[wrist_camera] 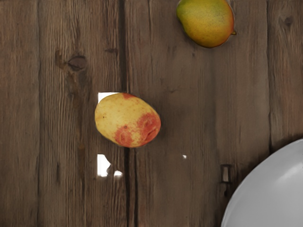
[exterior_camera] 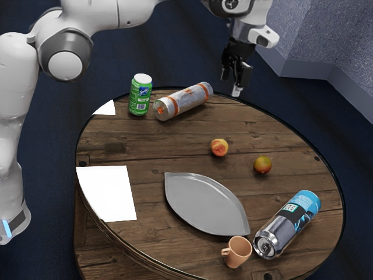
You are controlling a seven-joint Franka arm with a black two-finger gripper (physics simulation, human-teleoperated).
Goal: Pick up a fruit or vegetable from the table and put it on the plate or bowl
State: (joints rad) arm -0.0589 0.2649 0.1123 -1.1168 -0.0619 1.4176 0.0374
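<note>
The end effector (exterior_camera: pixel 232 79) hangs released and empty, high above the table (exterior_camera: pixel 145 146). The peach (exterior_camera: pixel 219 147) is seen lying near the grey plate (exterior_camera: pixel 204 204), apart from it. A centred vertical descent is advised, with the fingers straddling its narrower width.

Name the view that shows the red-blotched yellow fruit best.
The wrist view: the fruit lies whole and close, red patches plain. The exterior view shows it small, on the table near the plate.
</note>
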